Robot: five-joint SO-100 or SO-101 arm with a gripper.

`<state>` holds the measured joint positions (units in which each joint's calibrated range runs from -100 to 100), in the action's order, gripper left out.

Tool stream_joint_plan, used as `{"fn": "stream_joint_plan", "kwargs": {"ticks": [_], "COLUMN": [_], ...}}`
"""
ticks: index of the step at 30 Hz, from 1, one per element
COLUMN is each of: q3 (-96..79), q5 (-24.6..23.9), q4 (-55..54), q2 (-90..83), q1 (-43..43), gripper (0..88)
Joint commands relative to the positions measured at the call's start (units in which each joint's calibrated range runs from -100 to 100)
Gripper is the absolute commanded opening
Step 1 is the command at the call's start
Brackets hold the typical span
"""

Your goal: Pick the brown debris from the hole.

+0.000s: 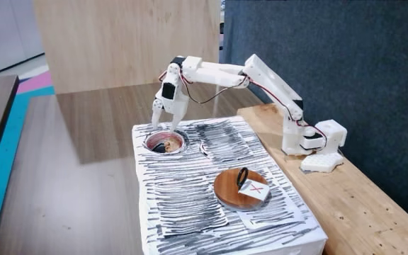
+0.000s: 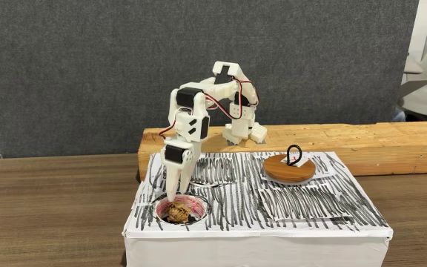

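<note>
Just above the hole [image 2: 180,211], pincer [image 2: 173,194] hangs over the brown debris [image 2: 177,213]; fingers look parted, nothing gripped. Descend straight, straddle the lump, clear the rim, then close.

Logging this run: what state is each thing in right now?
Gripper: pointing down over the hole, jaws close together, tips above the rim.
Brown debris: lying in the hole, not lifted.
Hole: open, debris inside.
Wooden disc: flat on the box, a black ring standing on it.

wrinkly tan brown debris [image 2: 177,213] lies inside the pink-rimmed hole [image 2: 199,202].
</note>
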<state>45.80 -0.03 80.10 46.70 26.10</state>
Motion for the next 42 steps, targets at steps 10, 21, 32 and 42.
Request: {"fn": "stream_joint_plan", "kwargs": {"ticks": [10, 21, 32, 42], "q3": [1.10, 1.10, 1.27, 1.72], "q5": [0.39, 0.39, 0.34, 0.34], "q4": [0.27, 0.36, 0.36, 0.36], "q2": [3.13, 4.05, 7.07, 7.07], "q1": [0.65, 0.58, 0.65, 0.65], "gripper": [17.7, 17.7, 17.1, 16.9]}}
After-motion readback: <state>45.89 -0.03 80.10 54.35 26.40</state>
